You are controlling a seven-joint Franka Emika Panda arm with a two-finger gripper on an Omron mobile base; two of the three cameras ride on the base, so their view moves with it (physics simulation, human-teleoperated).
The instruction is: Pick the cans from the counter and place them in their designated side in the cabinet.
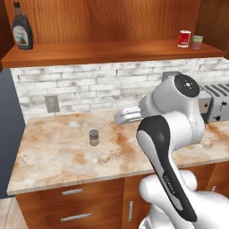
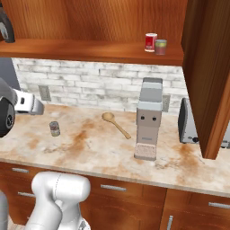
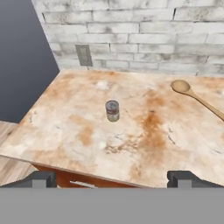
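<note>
One olive-grey can (image 3: 112, 110) stands upright mid-bench (image 3: 144, 144), spoon (image 3: 192, 94) off at its 2 o'clock. The right base view adds the red can (image 2: 151, 42) on the cabinet shelf (image 2: 90, 48). Jaws (image 3: 112, 178) spread wide, holding nothing, well short of the can.

open counter (image 3: 65, 131) all round the olive-grey can (image 3: 112, 110) at frame centre; wooden spoon (image 3: 194, 97) well apart at upper right, brick wall (image 3: 131, 30) blocking the top.

Syrup bottle (image 2: 5, 27) (edge-cropped), toaster (image 1: 219, 103) too
</note>
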